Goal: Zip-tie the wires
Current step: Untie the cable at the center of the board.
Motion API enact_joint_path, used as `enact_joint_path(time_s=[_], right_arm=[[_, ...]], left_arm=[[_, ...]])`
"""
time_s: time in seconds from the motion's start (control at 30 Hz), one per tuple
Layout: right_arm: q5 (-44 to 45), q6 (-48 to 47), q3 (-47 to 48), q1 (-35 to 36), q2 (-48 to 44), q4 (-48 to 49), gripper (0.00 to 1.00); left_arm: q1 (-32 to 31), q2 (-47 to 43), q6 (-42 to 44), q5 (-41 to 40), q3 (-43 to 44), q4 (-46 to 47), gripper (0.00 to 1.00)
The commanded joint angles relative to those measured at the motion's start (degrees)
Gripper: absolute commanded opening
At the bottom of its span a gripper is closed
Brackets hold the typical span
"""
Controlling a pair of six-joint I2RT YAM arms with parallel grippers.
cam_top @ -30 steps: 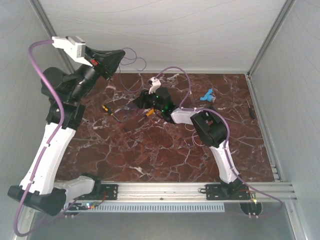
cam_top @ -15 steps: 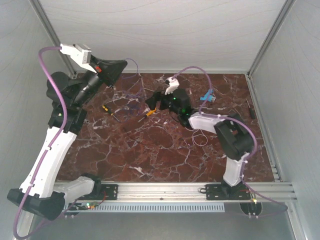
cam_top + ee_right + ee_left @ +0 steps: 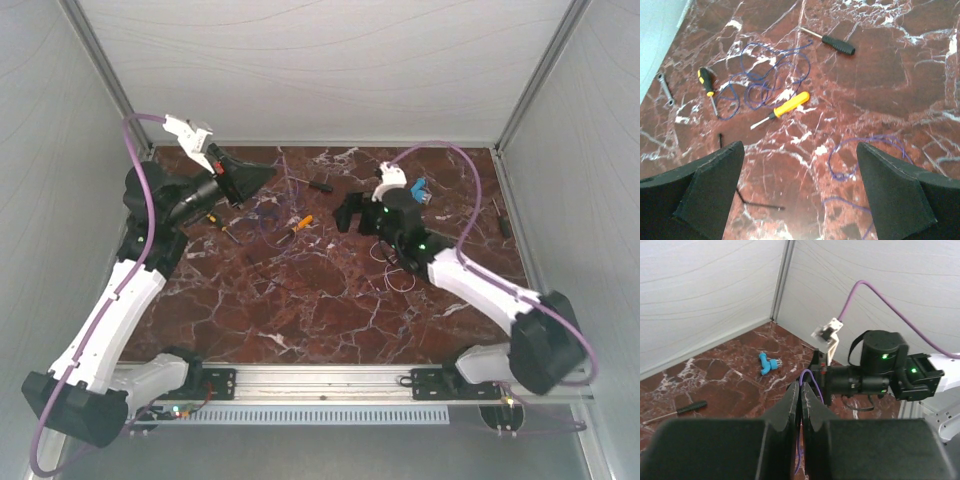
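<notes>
- My right claw (image 3: 800, 146) has swung away to the right and sprung wide open, empty. It has let go, so I judge nothing is bundled yet.
- The wires (image 3: 765, 80) lie in loose loops on the bench (image 3: 330, 310), long axis running far-left to near-right.
- My left claw (image 3: 801, 390), now lower, is pinched shut on one strand.

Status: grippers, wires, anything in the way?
Left gripper shut on the wires. Right gripper open, empty. Orange screwdriver beside the loose loops.

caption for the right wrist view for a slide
Open right tool over the marble table: loose wires, orange screwdriver, black screwdriver.
</notes>
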Motion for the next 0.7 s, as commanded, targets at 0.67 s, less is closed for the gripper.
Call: enact_joint_path(time_s=[0.67], right_arm=[[-15.09,18.19,-16.51,3.31,-18.89,19.48,0.89]], left_arm=[[-2.94,-1.94,-6.72,3.42,-3.71,11.29,0.0]])
